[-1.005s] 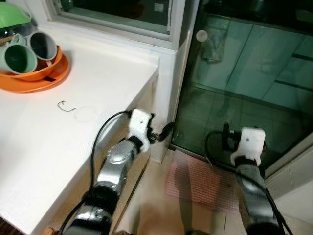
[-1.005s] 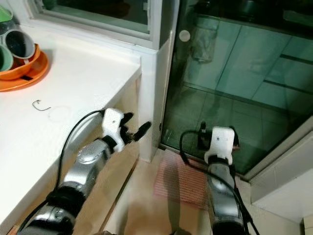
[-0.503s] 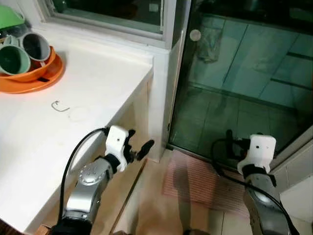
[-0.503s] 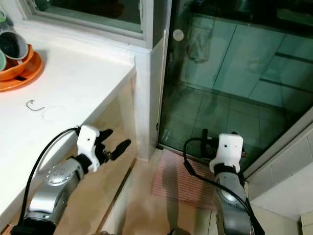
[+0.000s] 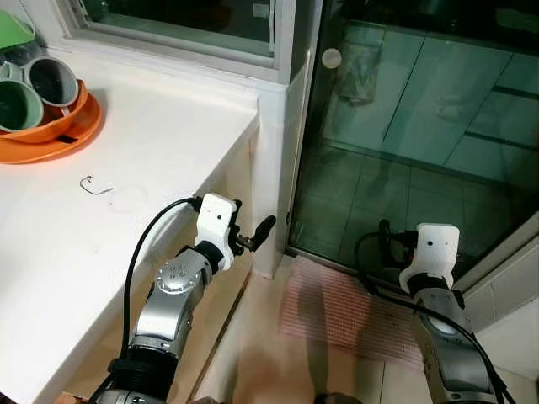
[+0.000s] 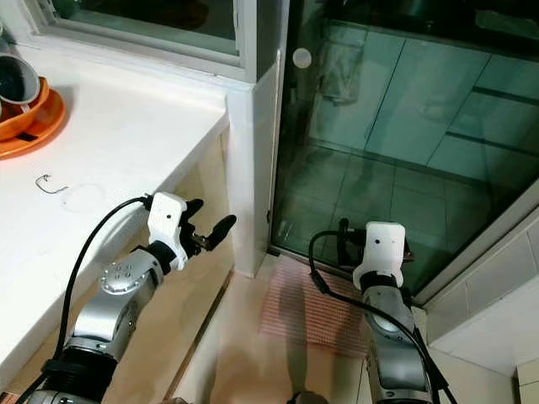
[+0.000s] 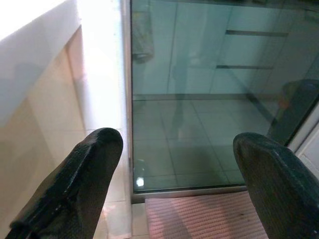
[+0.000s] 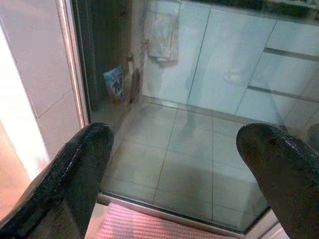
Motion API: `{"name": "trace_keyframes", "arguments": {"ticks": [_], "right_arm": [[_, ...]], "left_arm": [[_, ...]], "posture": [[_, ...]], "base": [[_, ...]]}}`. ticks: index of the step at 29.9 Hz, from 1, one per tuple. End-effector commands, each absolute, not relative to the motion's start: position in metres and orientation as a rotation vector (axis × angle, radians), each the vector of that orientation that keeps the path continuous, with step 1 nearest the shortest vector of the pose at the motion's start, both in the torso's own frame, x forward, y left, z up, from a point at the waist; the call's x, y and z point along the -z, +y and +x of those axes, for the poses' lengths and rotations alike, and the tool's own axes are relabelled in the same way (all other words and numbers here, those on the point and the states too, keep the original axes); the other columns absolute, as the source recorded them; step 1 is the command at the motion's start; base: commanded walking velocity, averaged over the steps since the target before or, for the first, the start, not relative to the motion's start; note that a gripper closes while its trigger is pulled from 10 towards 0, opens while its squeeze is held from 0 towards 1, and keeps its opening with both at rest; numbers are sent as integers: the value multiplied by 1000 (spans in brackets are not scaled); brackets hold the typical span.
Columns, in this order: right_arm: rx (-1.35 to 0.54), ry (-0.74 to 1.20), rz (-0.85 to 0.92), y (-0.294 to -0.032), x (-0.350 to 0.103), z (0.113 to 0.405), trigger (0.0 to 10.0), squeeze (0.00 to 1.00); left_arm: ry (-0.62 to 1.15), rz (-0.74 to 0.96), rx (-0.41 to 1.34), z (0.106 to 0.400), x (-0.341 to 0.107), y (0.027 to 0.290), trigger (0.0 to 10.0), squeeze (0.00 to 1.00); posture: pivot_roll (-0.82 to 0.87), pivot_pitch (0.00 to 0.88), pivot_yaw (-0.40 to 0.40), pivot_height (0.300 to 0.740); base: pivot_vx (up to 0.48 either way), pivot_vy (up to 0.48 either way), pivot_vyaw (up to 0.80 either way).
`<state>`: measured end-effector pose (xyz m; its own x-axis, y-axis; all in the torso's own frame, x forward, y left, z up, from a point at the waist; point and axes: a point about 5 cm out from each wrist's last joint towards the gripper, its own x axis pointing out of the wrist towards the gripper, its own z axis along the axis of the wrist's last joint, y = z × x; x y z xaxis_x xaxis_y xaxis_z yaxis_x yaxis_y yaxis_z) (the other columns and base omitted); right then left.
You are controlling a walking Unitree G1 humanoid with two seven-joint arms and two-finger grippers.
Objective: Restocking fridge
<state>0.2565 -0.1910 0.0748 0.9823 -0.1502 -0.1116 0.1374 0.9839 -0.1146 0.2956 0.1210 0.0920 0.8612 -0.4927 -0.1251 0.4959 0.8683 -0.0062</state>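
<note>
No fridge or stock item can be identified in any of the four views. Both pincers are empty.

The left gripper (image 5: 253,238) is held beside the front corner of the white countertop (image 5: 152,143), its black fingers (image 7: 79,184) apart, pointing toward the dark glass sliding door (image 5: 404,126). The left wrist view adds the white corner post (image 7: 102,64) just beside one finger and a strip of pink ribbed floor mat (image 7: 199,219) below the gap.

The right gripper (image 8: 184,179) is likewise spread wide, holding nothing; in the head views a black finger shows to the left of the white wrist housing (image 5: 431,252), above that mat (image 5: 337,316). The right wrist view shows the tiled floor beyond the glass, pale cabinets and a hanging cloth (image 8: 162,30).

Well to the left gripper's far side, on the countertop, lie a small bent wire hook (image 5: 93,185) and an orange round tray (image 5: 50,139) holding green and grey cups (image 5: 25,93).
</note>
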Motion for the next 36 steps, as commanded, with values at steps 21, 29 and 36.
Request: {"name": "trace_keyframes", "arguments": {"ticks": [21,29,36], "right_arm": [[-6,113,105,-167,-70,256,10000,0],[-45,126,81,-164,-67,255,10000,0],[-57,134,85,-164,-66,255,10000,0]], "left_arm": [[128,20,457,301,-88,124,10000,0],[130,17,451,300,-85,124,10000,0],[125,21,455,300,-86,125,10000,0]], "posture": [[-70,0,24,740],[-68,0,22,740],[-66,0,23,740]], "base": [[-159,0,0],[-263,0,0],[-268,0,0]]}}
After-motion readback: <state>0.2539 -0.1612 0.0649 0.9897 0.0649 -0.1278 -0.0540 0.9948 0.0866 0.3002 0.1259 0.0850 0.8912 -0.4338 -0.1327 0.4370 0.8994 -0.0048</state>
